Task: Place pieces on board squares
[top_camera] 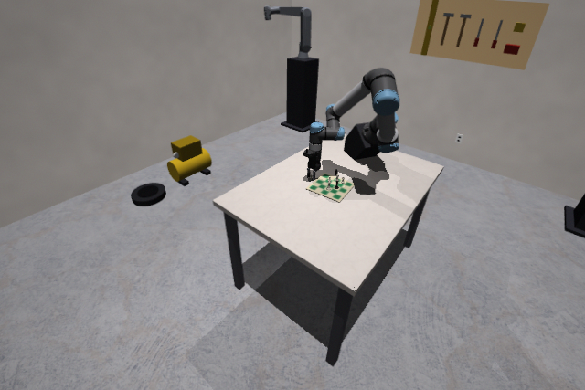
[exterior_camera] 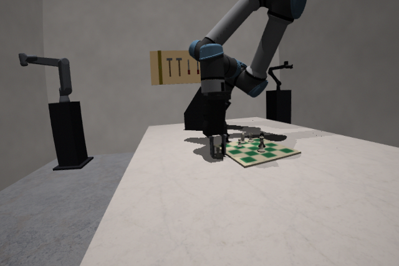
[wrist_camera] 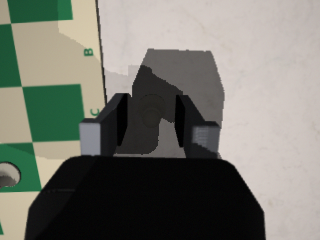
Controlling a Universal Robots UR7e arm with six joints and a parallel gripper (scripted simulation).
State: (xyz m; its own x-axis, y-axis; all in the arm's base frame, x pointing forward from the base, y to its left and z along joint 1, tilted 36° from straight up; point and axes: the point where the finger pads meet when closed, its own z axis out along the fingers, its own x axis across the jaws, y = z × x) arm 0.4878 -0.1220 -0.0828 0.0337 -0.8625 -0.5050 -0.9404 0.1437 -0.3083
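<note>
The green and cream chessboard (top_camera: 330,187) lies on the white table, and it also shows in the exterior view (exterior_camera: 262,152) and at the left of the wrist view (wrist_camera: 45,85). My gripper (exterior_camera: 217,152) is low at the table just off the board's edge near the letters B and C. It is open, with its fingers on either side of a small round-topped piece (wrist_camera: 150,112) that stands in shadow. I cannot tell which piece it is. The fingers stand apart from it. A tall black piece (exterior_camera: 261,142) and white pieces (exterior_camera: 240,142) stand on the board.
The arm's base (top_camera: 366,140) sits at the table's far edge behind the board. A white piece (wrist_camera: 7,175) shows at the wrist view's left edge. A black pedestal with another arm (top_camera: 301,93) stands on the floor beyond the table.
</note>
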